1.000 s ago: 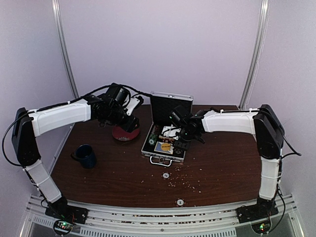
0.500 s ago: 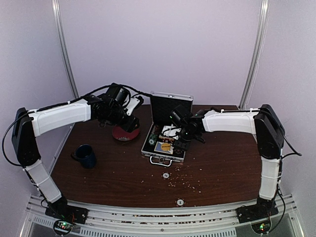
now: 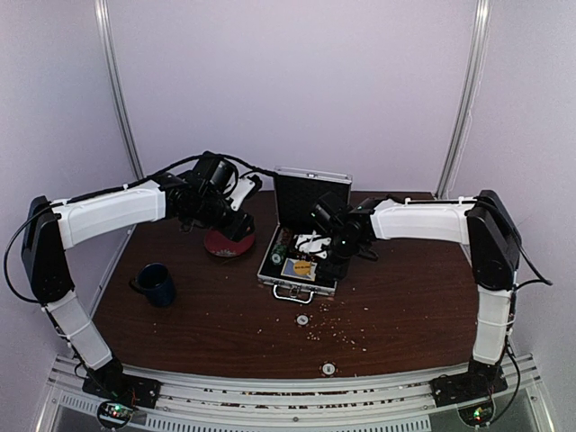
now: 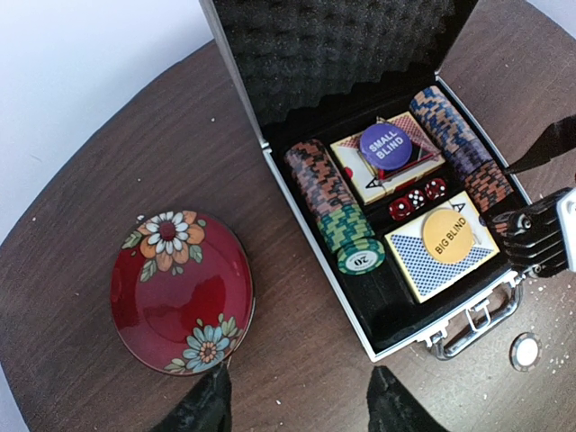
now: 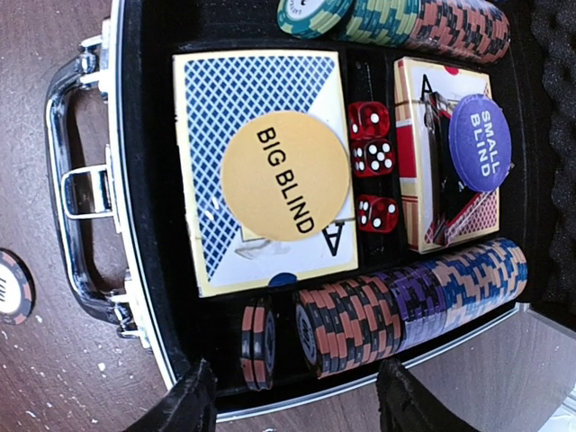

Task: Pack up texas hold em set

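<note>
Near the tabletop's left edge stood a dark blue mug [image 3: 157, 284]. The left gripper [image 4: 292, 405] hung by the red flowered plate [image 4: 180, 292], jaws apart and empty. Toward the middle of the far edge lay the silver case [image 4: 333, 54], lid raised, holding rows of chips [image 4: 328, 193], three red dice [image 5: 371, 162] and two card packs [image 5: 216, 108]. A loose chip [image 3: 302, 319] lay just in front of its handle. The right gripper [image 5: 297, 400] hovered over the case's right side, jaws parted, gripping nothing.
</note>
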You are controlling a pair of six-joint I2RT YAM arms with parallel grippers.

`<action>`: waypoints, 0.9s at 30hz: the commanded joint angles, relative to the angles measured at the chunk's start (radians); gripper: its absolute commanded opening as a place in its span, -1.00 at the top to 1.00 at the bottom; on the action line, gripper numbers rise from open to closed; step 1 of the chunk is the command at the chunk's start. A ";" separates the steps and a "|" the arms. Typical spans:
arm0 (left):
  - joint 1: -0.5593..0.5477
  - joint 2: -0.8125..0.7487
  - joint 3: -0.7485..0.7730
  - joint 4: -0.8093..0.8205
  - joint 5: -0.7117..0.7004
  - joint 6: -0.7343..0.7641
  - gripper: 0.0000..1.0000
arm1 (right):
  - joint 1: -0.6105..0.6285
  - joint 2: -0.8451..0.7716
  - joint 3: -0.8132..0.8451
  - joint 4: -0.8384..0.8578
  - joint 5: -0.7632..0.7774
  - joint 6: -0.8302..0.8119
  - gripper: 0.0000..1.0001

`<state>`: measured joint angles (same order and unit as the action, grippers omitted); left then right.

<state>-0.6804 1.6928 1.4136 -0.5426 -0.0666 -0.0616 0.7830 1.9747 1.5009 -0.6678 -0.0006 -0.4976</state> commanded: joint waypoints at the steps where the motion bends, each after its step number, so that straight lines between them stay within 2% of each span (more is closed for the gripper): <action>1: 0.008 0.009 -0.001 0.029 0.012 -0.010 -0.06 | -0.010 0.019 0.009 0.001 0.066 0.026 -0.22; 9: 0.008 0.012 0.001 0.025 0.016 -0.008 -0.06 | -0.064 0.078 0.077 -0.008 0.073 0.072 -0.17; 16: 0.008 0.018 0.002 0.023 0.020 -0.008 -0.06 | -0.076 0.083 0.084 -0.031 -0.002 0.060 -0.16; 27: 0.008 0.024 0.005 0.018 0.018 -0.007 -0.06 | -0.070 -0.083 0.086 -0.143 -0.130 0.006 -0.21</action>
<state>-0.6804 1.7111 1.4136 -0.5468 -0.0624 -0.0612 0.7109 2.0029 1.5684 -0.7563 -0.0658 -0.4538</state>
